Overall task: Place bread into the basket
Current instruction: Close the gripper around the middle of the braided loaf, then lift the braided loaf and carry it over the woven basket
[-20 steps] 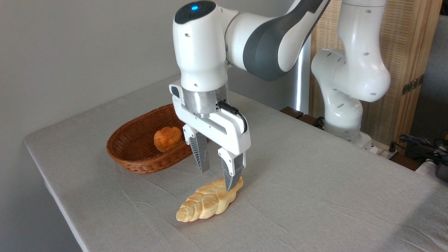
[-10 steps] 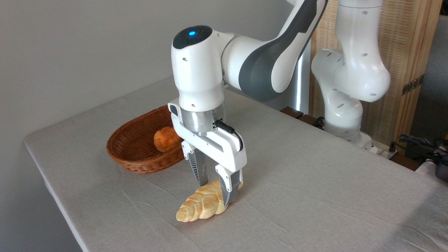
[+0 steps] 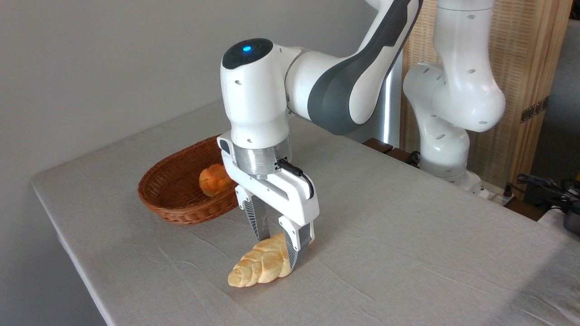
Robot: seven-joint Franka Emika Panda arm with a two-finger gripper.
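Single fixed view of the work table (image 3: 408, 253), covered in pale grey cloth; the white Panda arm (image 3: 344, 77) reaches in from the 2 o'clock side, its wrist turned straight down. The gripper (image 3: 276, 251) stands over the far third of the bread (image 3: 260, 267), one finger (image 3: 258, 222) behind the loaf and the other finger (image 3: 294, 246) in front of it; the jaws are still wide open and both fingers appear to lie near its sides, though firm contact cannot be told. The bread, a long braided loaf, pale golden with a browned top, lies on the cloth with one tapered end pointing to 8 o'clock and the other, behind the front finger, to 2 o'clock; its near end rests on the table. The basket (image 3: 165, 199), oval, reddish-brown wicker, sits at 10 o'clock from the bread, near it but apart; its right end is hidden behind the gripper body. A small round orange bun (image 3: 215, 179) lies inside the basket, near its middle. A wooden slatted screen (image 3: 521, 68) stands at the 1 o'clock corner; dark cables (image 3: 543, 185) lie at 3 o'clock beyond the table edge.
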